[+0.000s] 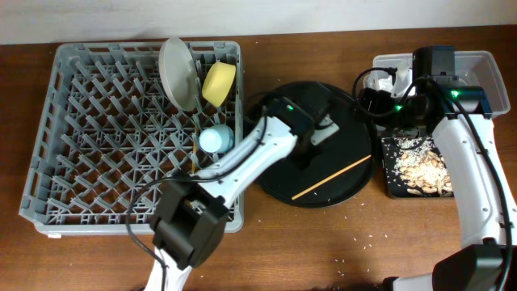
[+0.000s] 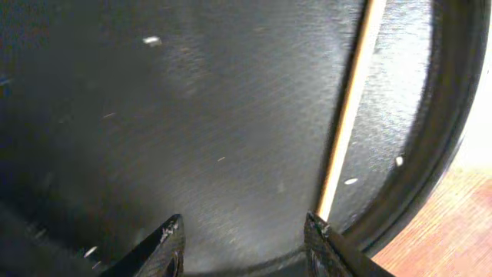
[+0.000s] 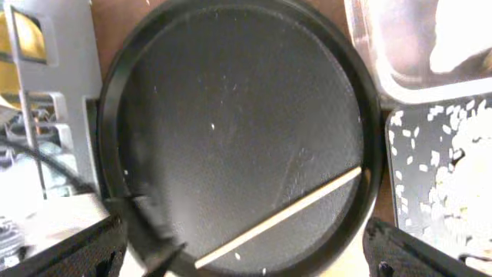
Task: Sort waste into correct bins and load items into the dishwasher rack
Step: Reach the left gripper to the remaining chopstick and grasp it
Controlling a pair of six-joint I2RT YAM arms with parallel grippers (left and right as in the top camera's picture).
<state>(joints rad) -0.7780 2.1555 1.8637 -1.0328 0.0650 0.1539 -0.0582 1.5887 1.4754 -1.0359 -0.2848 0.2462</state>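
Note:
The grey dishwasher rack (image 1: 97, 137) holds the white plate (image 1: 178, 73), the yellow bowl (image 1: 218, 82) and the light blue cup (image 1: 214, 139). One wooden chopstick (image 1: 331, 178) lies on the large round black tray (image 1: 343, 101). My left gripper (image 2: 244, 231) is open and empty low over that tray (image 2: 192, 115), and its right fingertip is next to the chopstick's (image 2: 346, 115) end. My right gripper (image 3: 246, 258) is wide open and empty above the tray's (image 3: 231, 115) right side, over the chopstick (image 3: 292, 211). The pink cup is out of view.
The clear tub (image 1: 489, 69) at the back right holds white tissues (image 1: 401, 74). The shallow black tray (image 1: 390, 182) in front of it holds beige food scraps (image 1: 424, 168). White crumbs lie on the wooden table (image 1: 363, 242) near the front edge.

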